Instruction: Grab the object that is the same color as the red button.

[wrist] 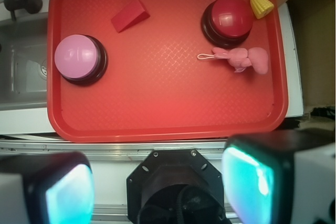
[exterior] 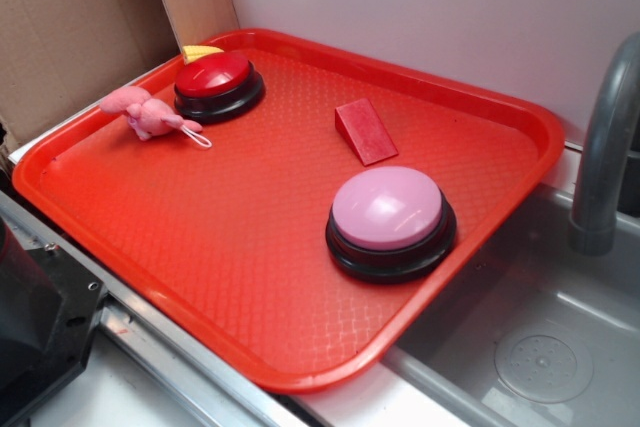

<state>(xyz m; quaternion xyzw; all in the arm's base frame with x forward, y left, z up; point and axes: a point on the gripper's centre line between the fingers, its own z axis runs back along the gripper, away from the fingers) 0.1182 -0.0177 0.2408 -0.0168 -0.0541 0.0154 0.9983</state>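
The small red wedge block point(exterior: 366, 131) point(wrist: 129, 15) lies flat on the red tray point(exterior: 250, 277) point(wrist: 157, 114), toward its far side. The red button point(exterior: 216, 79) point(wrist: 231, 18), glossy on a black base, stands in the tray's back left corner of the exterior view. My gripper point(wrist: 157, 187) hangs high above the robot base, off the tray's near edge, far from the wedge. Its two fingers point(wrist: 68, 192) stand wide apart with nothing between them. In the exterior view the gripper is out of frame.
A larger pink-topped button point(exterior: 390, 217) point(wrist: 79, 59) stands near the wedge. A pink plush toy point(exterior: 148, 113) point(wrist: 242, 59) and a yellow corn piece point(exterior: 200, 51) point(wrist: 261, 5) lie by the red button. A sink point(exterior: 540, 347) with a grey faucet point(exterior: 605, 147) borders the tray.
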